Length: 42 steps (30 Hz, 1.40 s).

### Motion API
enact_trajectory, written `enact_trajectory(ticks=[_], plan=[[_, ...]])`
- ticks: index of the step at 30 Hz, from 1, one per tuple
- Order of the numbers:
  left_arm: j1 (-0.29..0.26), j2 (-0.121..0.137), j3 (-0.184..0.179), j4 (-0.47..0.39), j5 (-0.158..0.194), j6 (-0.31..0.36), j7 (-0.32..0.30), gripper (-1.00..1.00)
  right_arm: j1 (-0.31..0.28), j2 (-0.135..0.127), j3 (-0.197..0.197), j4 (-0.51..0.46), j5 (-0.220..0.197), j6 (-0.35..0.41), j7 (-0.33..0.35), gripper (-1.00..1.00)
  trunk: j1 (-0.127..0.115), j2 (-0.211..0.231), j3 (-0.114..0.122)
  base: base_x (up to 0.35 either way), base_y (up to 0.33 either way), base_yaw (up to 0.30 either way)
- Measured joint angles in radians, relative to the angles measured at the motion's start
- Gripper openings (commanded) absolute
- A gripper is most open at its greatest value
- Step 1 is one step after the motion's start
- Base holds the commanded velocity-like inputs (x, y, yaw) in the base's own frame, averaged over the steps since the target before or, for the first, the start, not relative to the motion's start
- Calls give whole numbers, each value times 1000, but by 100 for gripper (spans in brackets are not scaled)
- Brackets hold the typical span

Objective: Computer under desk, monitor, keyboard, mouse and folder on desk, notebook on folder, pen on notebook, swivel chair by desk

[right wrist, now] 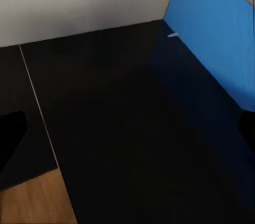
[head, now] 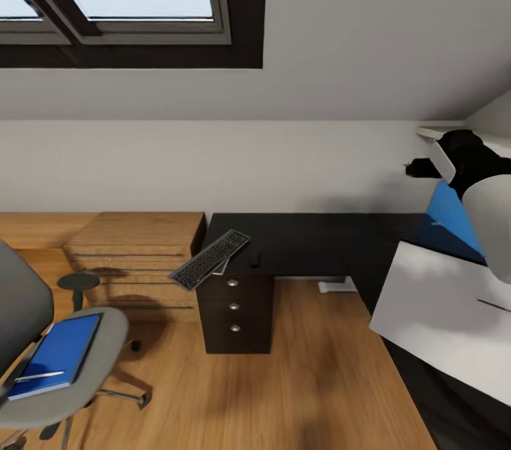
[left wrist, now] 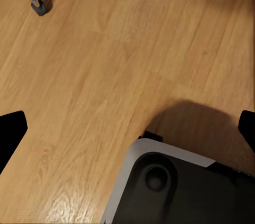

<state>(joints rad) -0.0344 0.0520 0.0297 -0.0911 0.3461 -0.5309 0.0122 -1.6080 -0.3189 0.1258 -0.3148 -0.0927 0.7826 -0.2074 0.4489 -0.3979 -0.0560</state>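
Dark counter [head: 305, 240] carries the keyboard [head: 211, 259] overhanging its left edge, so squaring it likely comes next; both grippers' states I cannot tell.

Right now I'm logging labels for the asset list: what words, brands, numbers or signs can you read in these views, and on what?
None can be read.
Keyboard on the desk: key legends too small and blurred.
Blue folder on the swivel chair: plain cover, no text visible.
Blue panel in the right wrist view: no lettering visible.
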Motion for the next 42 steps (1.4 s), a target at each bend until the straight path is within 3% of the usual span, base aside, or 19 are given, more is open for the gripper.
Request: enact_trajectory(ticks=[7,10,27,42], plan=[[0,0,0,0,0,0,-1,100,0,-32,-60,40,-1,38,1,100,0,0,0,173,-89,0],[0,0,0,0,0,1,-1,100,0,-36,-67,73,-1,44,1,100,0,0,0,50,-30,0],[0,0,0,1,0,1,0,100,4,-71,-73,297,0,41,5,100,0,0,0,7,-4,0],[0,0,0,1,0,1,0,100,6,-74,-73,327,1,78,5,100,0,0,0,0,0,0]])
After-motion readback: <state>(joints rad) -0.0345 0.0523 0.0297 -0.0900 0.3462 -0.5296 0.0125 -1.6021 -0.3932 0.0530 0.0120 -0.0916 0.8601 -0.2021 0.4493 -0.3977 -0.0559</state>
